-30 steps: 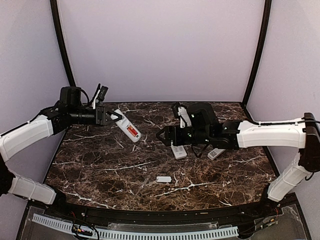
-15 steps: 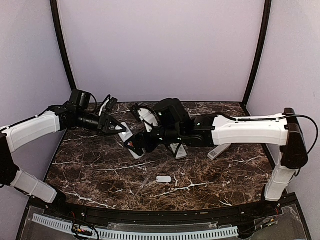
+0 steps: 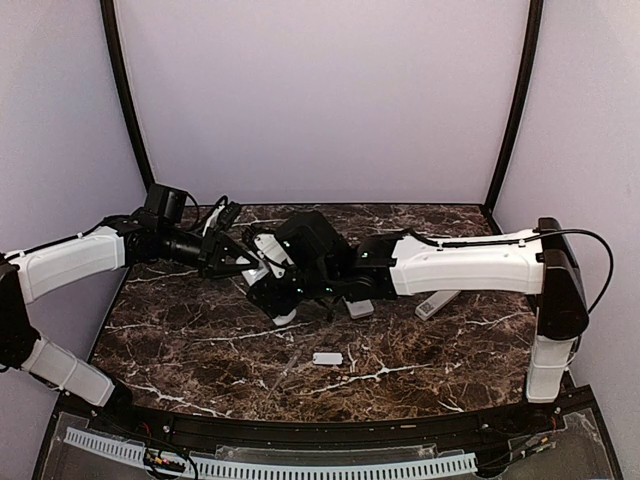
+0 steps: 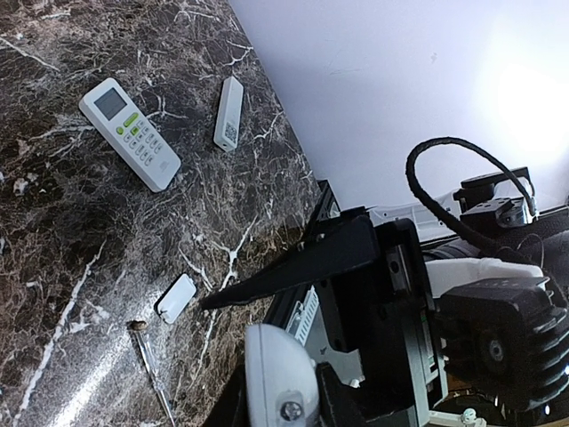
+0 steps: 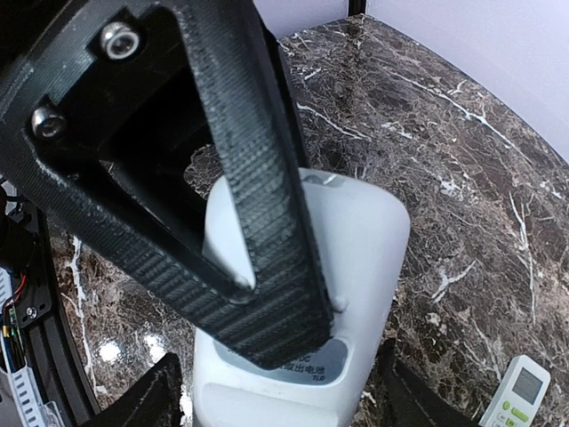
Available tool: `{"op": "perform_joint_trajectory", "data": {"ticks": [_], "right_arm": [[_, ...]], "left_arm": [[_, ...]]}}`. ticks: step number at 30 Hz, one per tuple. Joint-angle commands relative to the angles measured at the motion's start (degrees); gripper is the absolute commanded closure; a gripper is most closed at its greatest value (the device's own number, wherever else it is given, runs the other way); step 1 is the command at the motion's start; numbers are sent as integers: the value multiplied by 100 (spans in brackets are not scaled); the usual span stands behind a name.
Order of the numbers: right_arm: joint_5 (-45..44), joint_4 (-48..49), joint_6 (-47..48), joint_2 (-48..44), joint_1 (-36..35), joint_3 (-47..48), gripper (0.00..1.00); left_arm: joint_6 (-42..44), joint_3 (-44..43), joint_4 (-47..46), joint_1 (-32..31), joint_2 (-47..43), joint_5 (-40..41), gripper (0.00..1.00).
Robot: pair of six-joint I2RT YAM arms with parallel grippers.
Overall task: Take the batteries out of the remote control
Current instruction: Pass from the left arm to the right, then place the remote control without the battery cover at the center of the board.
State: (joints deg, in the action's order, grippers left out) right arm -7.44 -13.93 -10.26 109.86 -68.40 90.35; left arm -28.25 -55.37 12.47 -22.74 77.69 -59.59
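Observation:
A white remote control point(image 5: 360, 258) is held above the table between my two grippers; it also shows in the top view point(image 3: 285, 316) and the left wrist view point(image 4: 277, 378). My left gripper point(image 3: 238, 262) point(image 4: 236, 356) is shut on it, one ribbed black finger point(image 5: 267, 222) lying across its back. My right gripper point(image 3: 262, 292) point(image 5: 284, 400) is open, its two fingertips standing either side of the remote's end. Printed text shows on the remote's back below the finger. No batteries are in view; the finger covers that part.
On the table lie a white remote with a screen point(image 3: 360, 307) point(image 4: 129, 133) point(image 5: 524, 396), a slim white remote point(image 3: 432, 305) point(image 4: 228, 113) and a small flat white cover point(image 3: 327, 358) point(image 4: 175, 297). Purple walls close the back and sides.
My right arm has swung left across the table to the held remote. My left gripper has brought the remote down and toward the centre. The red showing in the remote earlier is now covered.

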Motion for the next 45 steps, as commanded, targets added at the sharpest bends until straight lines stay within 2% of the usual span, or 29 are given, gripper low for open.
{"op": "perform_joint_trajectory", "data": {"ticks": [1,3,10,14,16,17,18,19,20,22,24,26,31,37,41,45], "right_arm": [[-268,-85,62,89,-67,227,36],[-246,-102,9,119,-64,275,41],[-182,-26,-346,149,-67,272,51],[-206,12,-671,133,-68,241,62],[-150,37,-755,127,-65,229,70],[-144,40,-806,124,-60,229,72],[-149,33,-855,119,-50,223,73],[-160,13,-907,108,-39,216,73],[-186,-3,-980,87,-27,206,73],[-238,-25,-1152,21,40,136,74],[-261,-28,-1384,-59,154,19,74],[-281,-30,-1648,-110,286,-117,75],[-374,-299,-2345,98,570,-109,75],[-531,-678,-2823,702,748,407,73],[-634,-1097,-3107,1253,779,982,73],[-729,-1524,-3457,1740,785,1468,71]], "left_arm": [[-75,18,-134,-20,-8,-152,100],[-123,27,-178,-20,18,-154,100],[-269,36,-402,-20,89,-188,100],[-295,27,-487,-26,86,-179,96],[-314,36,-547,-24,55,-159,88],[-318,38,-586,-26,41,-141,79],[-321,41,-600,-28,11,-77,74],[-308,32,-606,-24,-16,-25,63],[-283,30,-601,-21,-89,130,57],[-173,23,-528,-15,-270,524,37],[-67,73,-497,69,-515,940,28],[-50,194,-595,280,-773,1233,24],[275,302,-412,1009,-1577,2389,22],[1060,186,40,1139,-2519,4518,19],[1252,448,-49,1136,-2925,5120,18],[1250,533,68,1140,-3027,5255,18]]}}
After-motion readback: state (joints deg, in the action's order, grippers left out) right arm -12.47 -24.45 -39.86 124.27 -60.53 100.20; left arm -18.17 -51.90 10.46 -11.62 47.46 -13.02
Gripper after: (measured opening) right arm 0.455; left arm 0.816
